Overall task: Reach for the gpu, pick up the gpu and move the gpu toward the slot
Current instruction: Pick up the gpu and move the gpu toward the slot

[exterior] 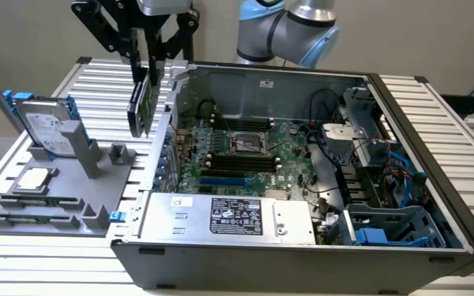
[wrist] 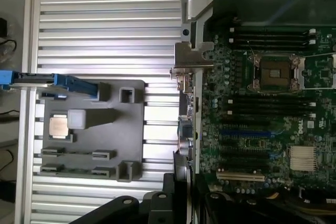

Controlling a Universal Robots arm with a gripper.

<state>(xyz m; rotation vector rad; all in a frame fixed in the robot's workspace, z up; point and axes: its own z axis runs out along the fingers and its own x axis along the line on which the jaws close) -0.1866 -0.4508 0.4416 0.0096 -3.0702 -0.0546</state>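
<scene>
My gripper [exterior: 150, 69] is shut on the gpu [exterior: 142, 106], a thin green card that hangs on edge above the left wall of the open computer case [exterior: 303, 259]. In the wrist view the gpu [wrist: 187, 111] runs edge-on away from the gripper [wrist: 182, 174], its silver bracket [wrist: 192, 59] at the far end, just over the edge of the motherboard [wrist: 262, 145]. The blue expansion slot [exterior: 223, 182] [wrist: 247, 132] lies on the board inside the case, below and to the exterior view's right of the card.
A grey holder tray [exterior: 56, 209] left of the case carries a silver hard drive with blue rails [exterior: 46, 126], a square processor chip [exterior: 35, 179] and memory sticks. Inside the case are the power supply [exterior: 229, 217], cables and a blue drive cage [exterior: 385, 231].
</scene>
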